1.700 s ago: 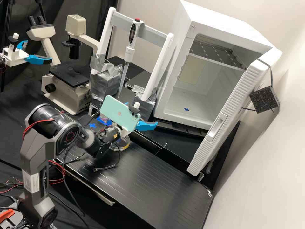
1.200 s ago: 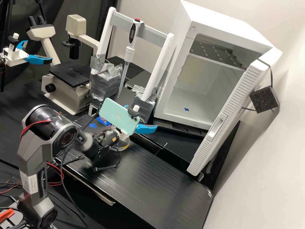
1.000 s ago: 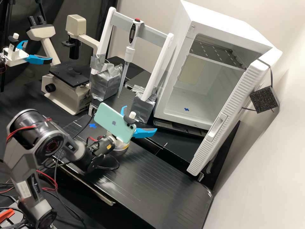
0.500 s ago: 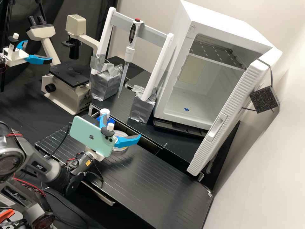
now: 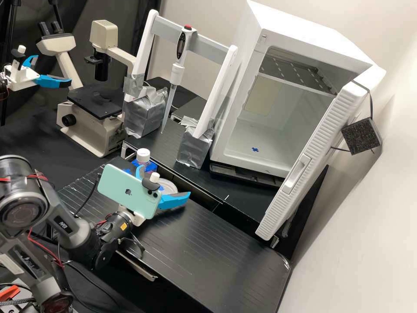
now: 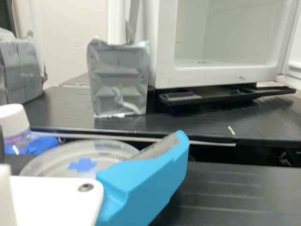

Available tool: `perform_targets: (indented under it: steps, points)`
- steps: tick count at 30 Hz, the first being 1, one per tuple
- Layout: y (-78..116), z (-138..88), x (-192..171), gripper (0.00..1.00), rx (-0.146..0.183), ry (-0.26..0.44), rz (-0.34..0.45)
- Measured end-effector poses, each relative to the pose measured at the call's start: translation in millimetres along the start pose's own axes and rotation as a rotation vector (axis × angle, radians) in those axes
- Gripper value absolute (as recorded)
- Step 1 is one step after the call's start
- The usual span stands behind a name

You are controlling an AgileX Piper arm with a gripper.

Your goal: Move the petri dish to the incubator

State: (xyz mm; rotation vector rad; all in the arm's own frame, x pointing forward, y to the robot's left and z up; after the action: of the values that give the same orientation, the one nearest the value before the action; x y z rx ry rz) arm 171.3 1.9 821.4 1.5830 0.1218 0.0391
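The gripper (image 5: 164, 183) is low over the near bench in the high view, its two blue fingers spread wide and nothing held between them. Just beyond it lies the clear round petri dish (image 5: 168, 185), flat on the bench and partly hidden by the gripper. In the wrist view the petri dish (image 6: 61, 158), with a blue cross mark showing on it, lies behind the open gripper (image 6: 91, 143) and is partly covered by its white mount and one blue finger. The white incubator (image 5: 238, 161) stands with its door swung wide, and the incubator (image 6: 214, 76) rises behind the bench gap.
A white-capped bottle (image 5: 143, 155) stands close beside the dish. Silver-taped pipette stand feet (image 5: 194, 149) occupy the raised rear bench, with a pipette (image 5: 177, 71) hanging above. A microscope (image 5: 89, 124) is at left. The incubator door (image 5: 310, 163) juts forward at right.
Over these frames the arm has drawn back left and lower, uncovering the bottle and more of the dish. In the last half second the gripper has shifted slightly down. The incubator has not moved.
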Motion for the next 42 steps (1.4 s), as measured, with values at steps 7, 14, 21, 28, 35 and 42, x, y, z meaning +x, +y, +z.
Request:
perform_targets:
  steps: [7, 14, 21, 28, 35, 42]
  points:
    - [0.0, 5, 0, 1.00, 0.003, 0.000, -0.009]
    - [4.1, 7, -4, 1.00, -0.014, 0.000, -0.013]
    - [15.1, 0, -13, 1.00, -0.013, 0.023, 0.034]
    - [21.4, -6, -22, 1.00, -0.027, 0.041, 0.051]
    - [13.9, 1, -22, 1.00, -0.037, 0.025, -0.045]
    - [8.8, 10, -20, 1.00, 0.005, -0.002, -0.093]
